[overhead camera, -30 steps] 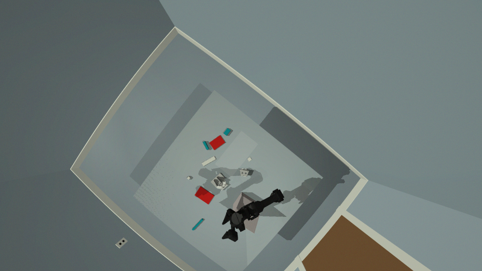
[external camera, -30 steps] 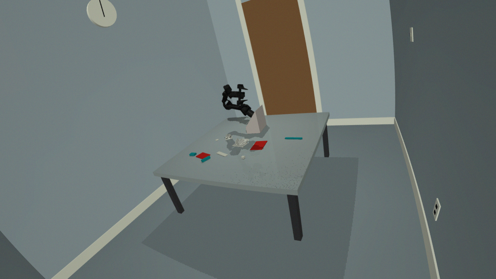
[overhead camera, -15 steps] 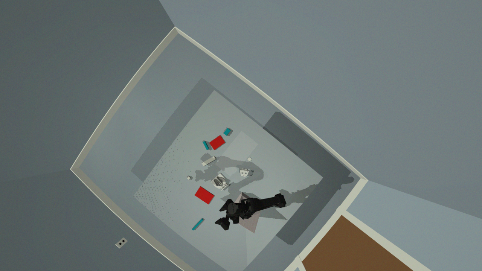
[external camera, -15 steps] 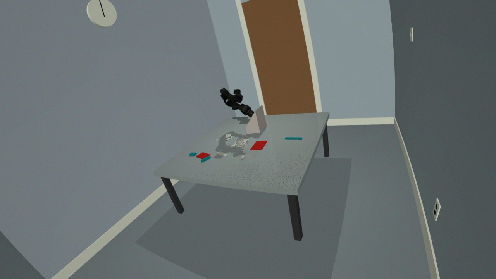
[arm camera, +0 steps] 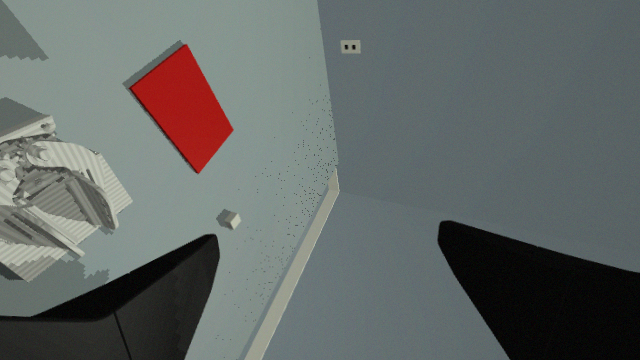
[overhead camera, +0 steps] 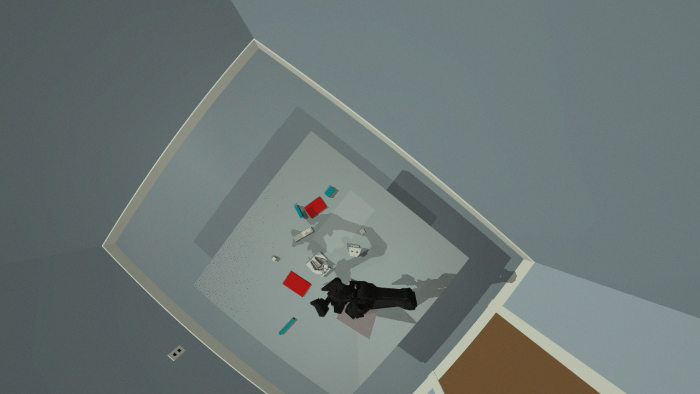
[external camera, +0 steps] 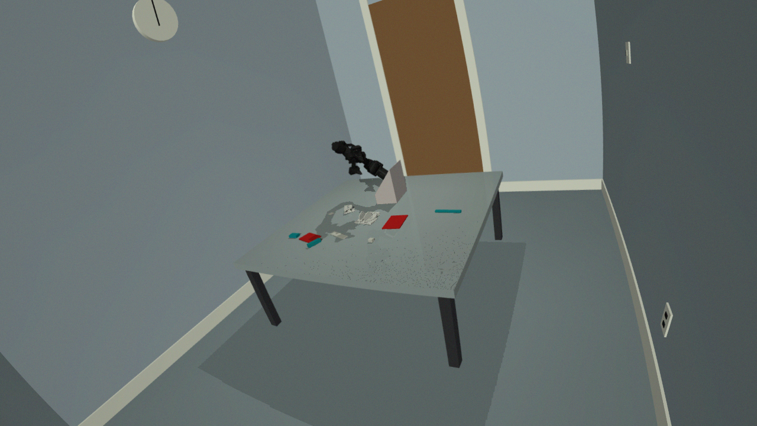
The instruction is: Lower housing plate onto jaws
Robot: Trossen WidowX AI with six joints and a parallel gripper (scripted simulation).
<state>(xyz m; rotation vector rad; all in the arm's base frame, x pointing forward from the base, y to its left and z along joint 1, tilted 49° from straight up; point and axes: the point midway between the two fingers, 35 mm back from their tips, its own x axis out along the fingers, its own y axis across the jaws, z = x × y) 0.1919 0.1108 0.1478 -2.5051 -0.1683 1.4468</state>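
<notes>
The white jaw assembly (overhead camera: 319, 264) (external camera: 368, 218) (arm camera: 75, 160) rests on the table. In the wrist view its two curved jaws lie over a ribbed base at the left edge, partly cut off; two round pin ends show near their roots. A small white plate with two round marks (overhead camera: 354, 250) (external camera: 348, 209), which looks like the housing plate, lies on the table apart from the jaws. My gripper (overhead camera: 319, 296) (arm camera: 331, 238) is open and empty, raised above the table and off to one side of the assembly. Whether the jaws sit fully on their pins cannot be told.
One red plate (overhead camera: 296, 283) (external camera: 394, 222) (arm camera: 182, 110) lies near the assembly, another (overhead camera: 316, 207) (external camera: 310, 238) farther off between teal blocks. A teal bar (overhead camera: 287, 325) (external camera: 447, 211), a pale bar (overhead camera: 303, 234), a small pale cube (overhead camera: 275, 258) (arm camera: 232, 220) and a pinkish wedge (external camera: 391, 187) are also there.
</notes>
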